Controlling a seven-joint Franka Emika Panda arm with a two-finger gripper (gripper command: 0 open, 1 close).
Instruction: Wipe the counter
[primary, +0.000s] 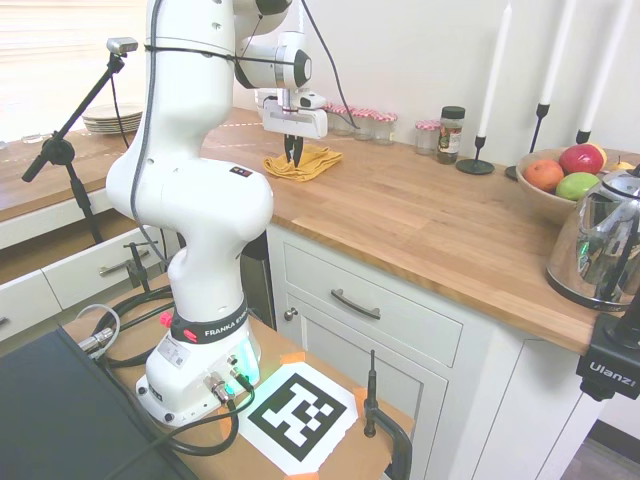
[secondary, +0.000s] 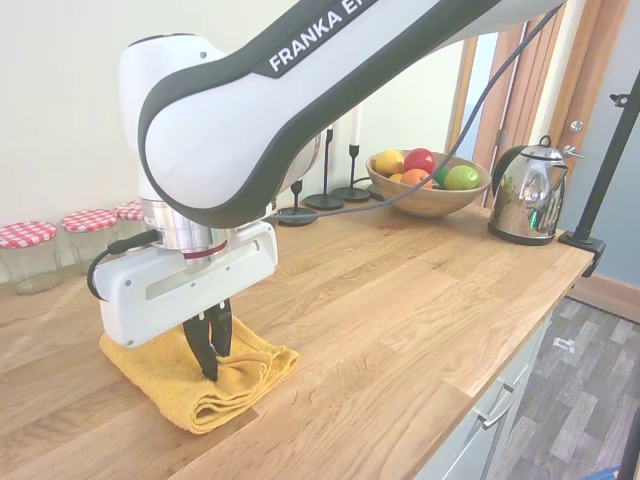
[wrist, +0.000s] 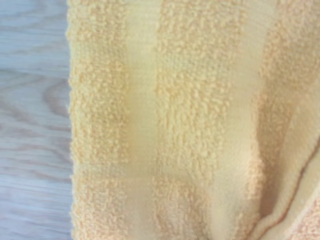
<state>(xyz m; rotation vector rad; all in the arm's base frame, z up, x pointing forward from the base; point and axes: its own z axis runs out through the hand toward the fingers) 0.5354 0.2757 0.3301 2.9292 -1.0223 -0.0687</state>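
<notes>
The end effector (secondary: 210, 352) is pointing straight down with its two fingers drawn together, pinching a ridge of the folded yellow towel (secondary: 160, 375) that is lying on the wooden surface (secondary: 400, 300). In the wrist view the towel (wrist: 180, 120) is filling nearly the whole picture, with a strip of bare wood showing along one side, so the end effector is sitting over the cloth's middle, not its edge.

The towel is resting near the jar end of the surface (primary: 420, 215), well back from its front edge. The surface's long axis is running away from the towel toward the fruit bowl (secondary: 428, 190) and kettle (secondary: 528, 192), and that long bare stretch is the ground still to be wiped. Judging from this, the coming stroke should be dragging the cloth along that axis while pressing down, stopping short of the candlesticks (secondary: 325, 190) and bowl.
</notes>
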